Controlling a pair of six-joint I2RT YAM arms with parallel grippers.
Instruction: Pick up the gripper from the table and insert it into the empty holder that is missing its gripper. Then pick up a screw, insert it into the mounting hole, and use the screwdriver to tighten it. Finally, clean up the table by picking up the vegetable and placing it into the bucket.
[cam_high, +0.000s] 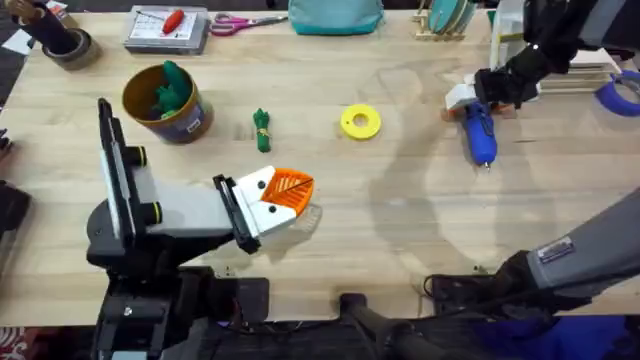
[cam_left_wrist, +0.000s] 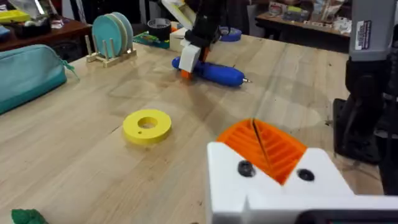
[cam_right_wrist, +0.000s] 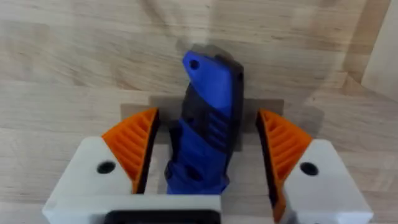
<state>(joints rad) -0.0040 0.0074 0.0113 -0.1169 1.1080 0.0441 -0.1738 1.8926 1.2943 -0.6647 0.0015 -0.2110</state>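
Observation:
The blue screwdriver (cam_high: 482, 135) lies flat at the far right of the table. My right gripper (cam_high: 470, 100) is down over its rear end, open, with an orange pad on each side of the blue screwdriver body (cam_right_wrist: 208, 93) and a gap at both pads. My left gripper (cam_high: 290, 190) hovers near the table's middle front, its orange pads (cam_left_wrist: 273, 149) pressed together with nothing held. A green vegetable (cam_high: 262, 130) lies on the table right of the yellow bucket (cam_high: 190, 122), which holds green items. The loose gripper, its holder and the screw are out of view.
A flat yellow ring (cam_high: 360, 122) lies mid-table. Along the back edge are a brown tape roll (cam_high: 65, 45), a tray (cam_high: 168, 28), scissors (cam_high: 245, 22), a teal pouch (cam_high: 335, 15) and a plate rack (cam_high: 445, 20). A blue tape roll (cam_high: 625, 92) sits far right.

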